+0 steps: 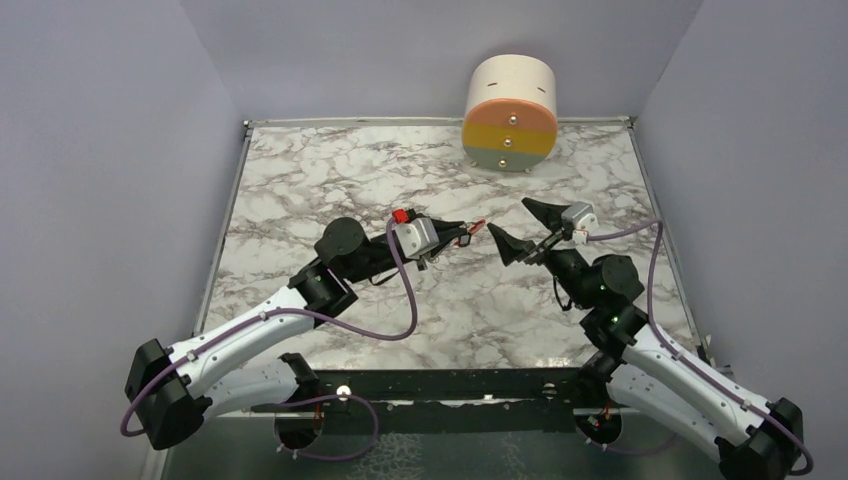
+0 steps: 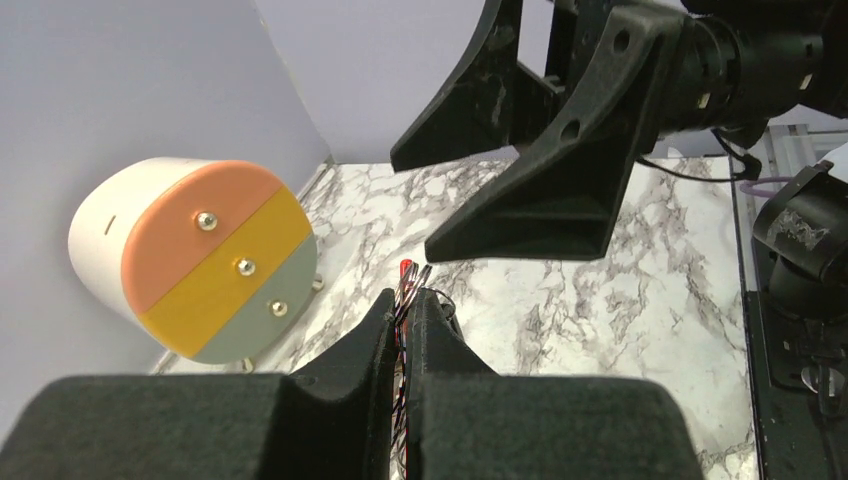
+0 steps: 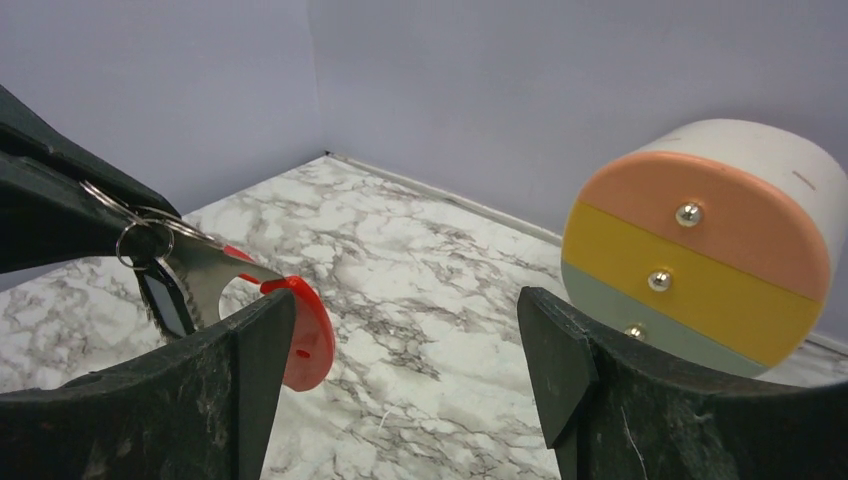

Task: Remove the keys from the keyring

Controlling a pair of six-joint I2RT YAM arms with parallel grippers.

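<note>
Keys hung from the keyring that the left hand pinched tight; the right hand was just beside them, wide open

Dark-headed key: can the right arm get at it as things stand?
Probably, not cleanly. The right gripper is open close by, but the dark-headed key hangs off the keyring in the left gripper, with the red clip between them.
</note>
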